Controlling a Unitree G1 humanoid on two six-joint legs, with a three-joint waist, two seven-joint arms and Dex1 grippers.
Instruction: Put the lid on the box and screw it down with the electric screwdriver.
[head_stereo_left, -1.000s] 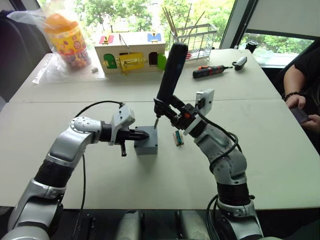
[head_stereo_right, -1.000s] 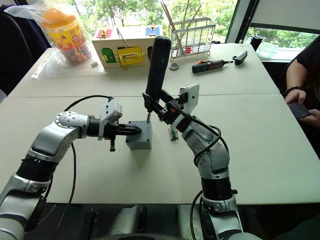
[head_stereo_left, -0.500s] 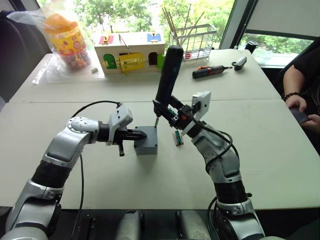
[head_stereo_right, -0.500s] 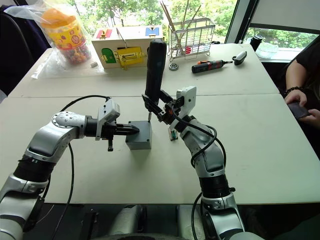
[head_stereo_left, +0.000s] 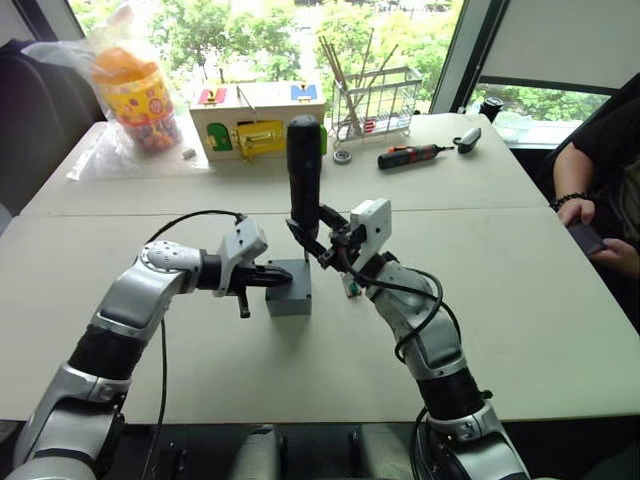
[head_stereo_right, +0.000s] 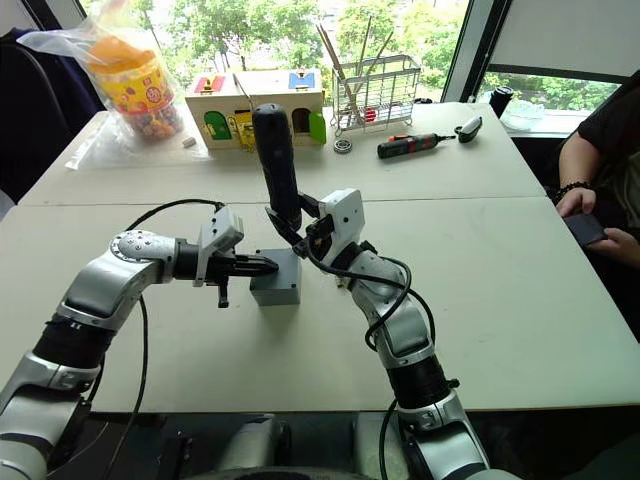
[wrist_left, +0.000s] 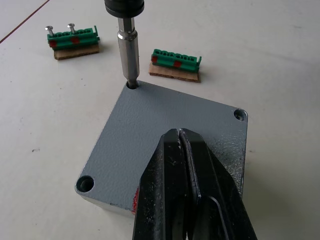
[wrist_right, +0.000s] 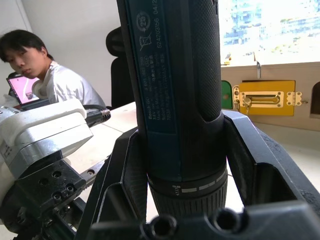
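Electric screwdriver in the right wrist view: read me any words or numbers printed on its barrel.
"62420356 04/2": as best it reads, cut off by the picture's edge, on the blue label of the electric screwdriver.
Circled mark beside it: too small to read.
Smaller print line on the same label: too blurred to read.

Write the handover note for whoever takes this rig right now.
Left claw: shut, pressing down on the lid, which sits on the box.
Right claw: shut on the electric screwdriver, held upright, bit in the lid's far corner hole.
Done: lid placed.
Left: two other corner holes look empty; the fourth is hidden. Two green terminal blocks lie beside the box.
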